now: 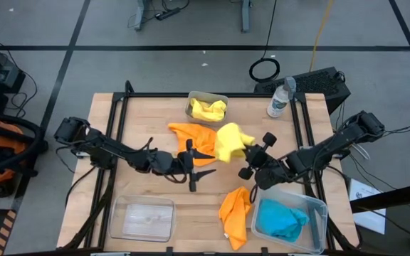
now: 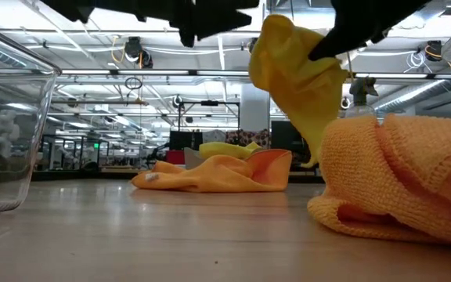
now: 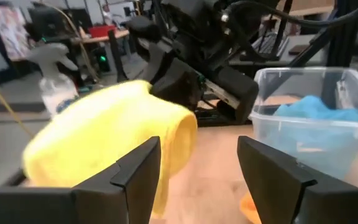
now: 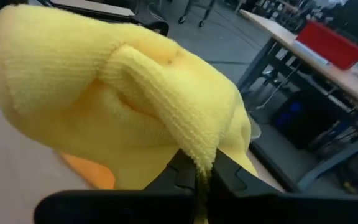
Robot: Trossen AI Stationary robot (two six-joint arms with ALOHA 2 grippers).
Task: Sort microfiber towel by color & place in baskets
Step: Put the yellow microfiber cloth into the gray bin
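Yellow towel [image 1: 230,141] pinched by right end effector [image 1: 251,147]

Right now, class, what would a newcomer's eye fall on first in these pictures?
First, the yellow towel hanging in the air mid-table, pinched in the right gripper, with the open left gripper close beside it. Next, the bright blue towel in the clear basket at the near right corner. Two orange towels lie loose on the table, one at the centre, one beside that basket.

Nubby yellow cloth [image 4: 123,93], pale wooden table [image 1: 148,121]
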